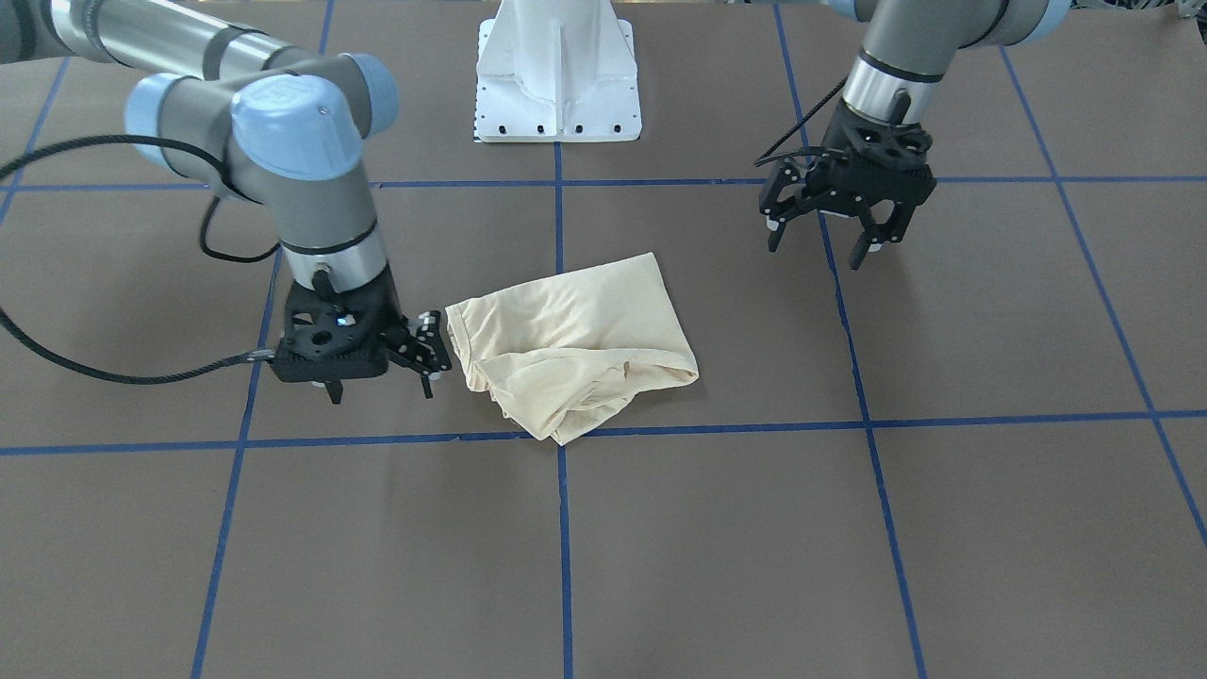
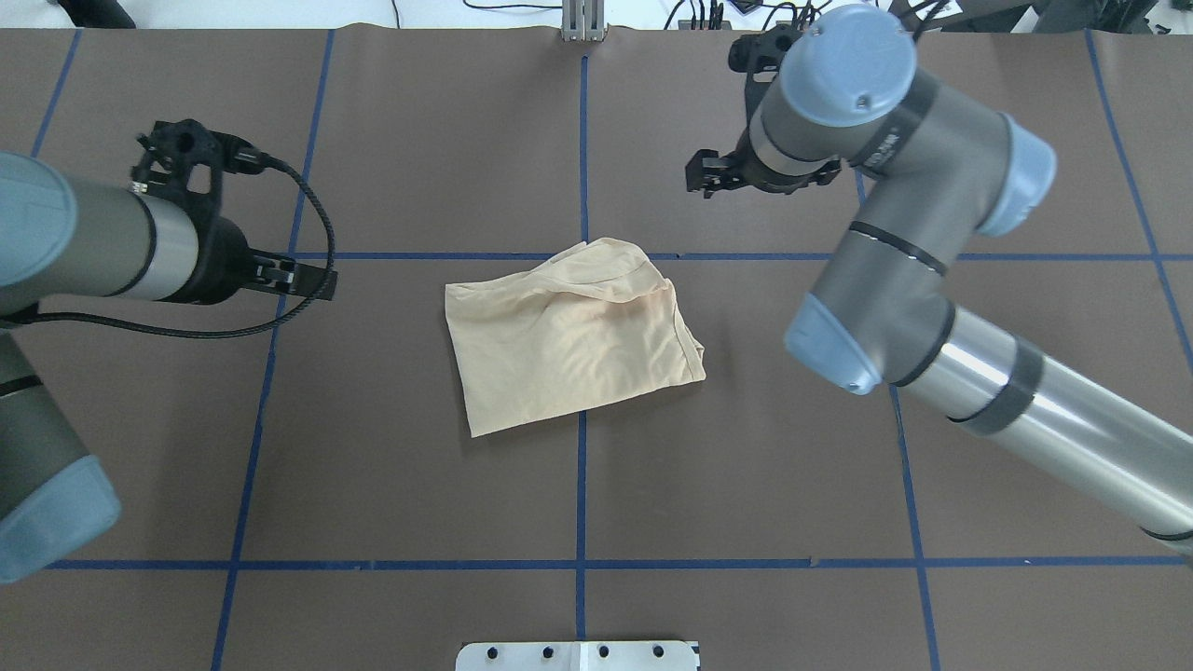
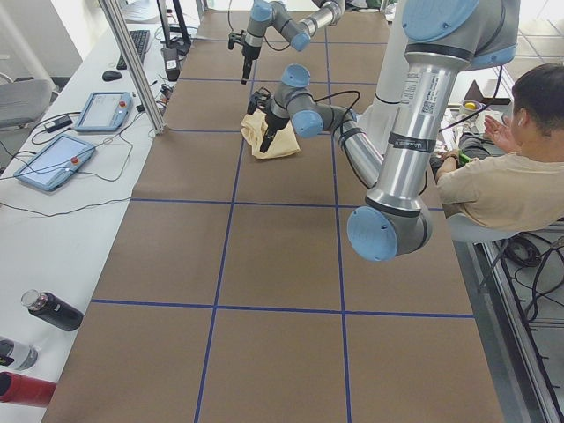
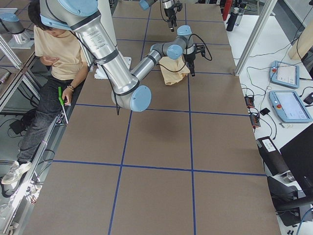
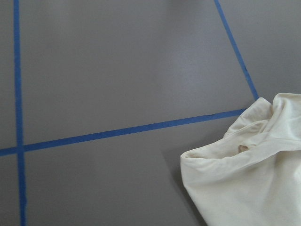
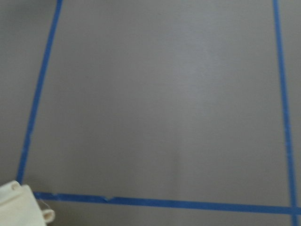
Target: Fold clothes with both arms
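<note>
Currently the T-shirt (image 1: pixel 566 339) is lying in a compact, roughly four-sided bundle at the middle of the desk (image 1: pixel 849 528), across one of the blue tape lines (image 1: pixel 564 566), with no print showing on its outer faces. The side facing away from the robot's base is looking rumpled and loose rather than flat, so I am judging the folding as well along but not yet tidy.

The right gripper (image 1: pixel 380 387) is hanging well above the desk, off to the side of the bundle, its fingers spread and holding nothing. That spot is likely putting it within reach of the nearest hem for another fold or a smoothing tug. The left gripper (image 1: pixel 818 247) is hovering well apart from the cloth on the opposite side, its fingers likewise parted and empty, probably standing clear so the fabric is lying undisturbed.

The left wrist view is catching one corner of the shirt, and the right wrist view is showing only a sliver of hem. Thin fabric like this is likely to slip and bunch, so any next pinch is calling for a low approach at the edge.
</note>
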Robot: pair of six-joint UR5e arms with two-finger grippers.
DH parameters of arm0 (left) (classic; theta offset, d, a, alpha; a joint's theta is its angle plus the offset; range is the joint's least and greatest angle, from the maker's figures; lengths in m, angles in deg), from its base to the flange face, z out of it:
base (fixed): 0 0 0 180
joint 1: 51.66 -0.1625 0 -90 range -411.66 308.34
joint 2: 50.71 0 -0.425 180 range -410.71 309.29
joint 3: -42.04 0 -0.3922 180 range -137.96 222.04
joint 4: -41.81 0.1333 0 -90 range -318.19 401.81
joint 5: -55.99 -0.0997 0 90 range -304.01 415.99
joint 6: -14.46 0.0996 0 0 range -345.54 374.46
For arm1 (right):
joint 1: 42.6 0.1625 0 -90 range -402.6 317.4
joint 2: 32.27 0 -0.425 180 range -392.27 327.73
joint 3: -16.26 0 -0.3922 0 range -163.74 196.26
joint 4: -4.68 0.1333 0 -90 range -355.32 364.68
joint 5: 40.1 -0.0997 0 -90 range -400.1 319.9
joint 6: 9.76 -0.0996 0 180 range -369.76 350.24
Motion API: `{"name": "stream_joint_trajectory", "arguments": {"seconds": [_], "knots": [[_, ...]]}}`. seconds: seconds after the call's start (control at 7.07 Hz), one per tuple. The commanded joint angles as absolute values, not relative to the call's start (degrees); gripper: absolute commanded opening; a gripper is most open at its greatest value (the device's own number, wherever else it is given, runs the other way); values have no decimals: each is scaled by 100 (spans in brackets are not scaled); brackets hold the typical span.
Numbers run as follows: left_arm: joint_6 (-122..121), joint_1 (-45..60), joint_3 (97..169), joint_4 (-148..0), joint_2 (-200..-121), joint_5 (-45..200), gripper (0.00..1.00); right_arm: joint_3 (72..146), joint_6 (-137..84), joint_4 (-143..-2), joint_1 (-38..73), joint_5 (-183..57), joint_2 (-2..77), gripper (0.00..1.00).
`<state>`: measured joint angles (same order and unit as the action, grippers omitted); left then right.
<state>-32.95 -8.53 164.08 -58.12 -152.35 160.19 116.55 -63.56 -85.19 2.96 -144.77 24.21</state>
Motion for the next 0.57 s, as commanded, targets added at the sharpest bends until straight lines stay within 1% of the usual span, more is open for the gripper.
{"name": "stream_joint_trajectory", "arguments": {"seconds": [0.0, 0.14, 0.28, 0.42], "knots": [[-1448, 276, 16763, -5689, -14295, 16442, 100, 12890, -4842, -9085, 1149, -15247, 3798, 100], [-115, 1162, 16711, -5724, -13899, 16714, 100, 13024, -3851, -9077, 1902, -15878, 4405, 100], [1004, 2171, 16415, -5699, -13756, 17282, 100, 13008, -2684, -9068, 2571, -16319, 5046, 100], [2059, 3034, 15829, -5698, -13676, 17862, 100, 12921, -1698, -9076, 3221, -16559, 5601, 100]]}}
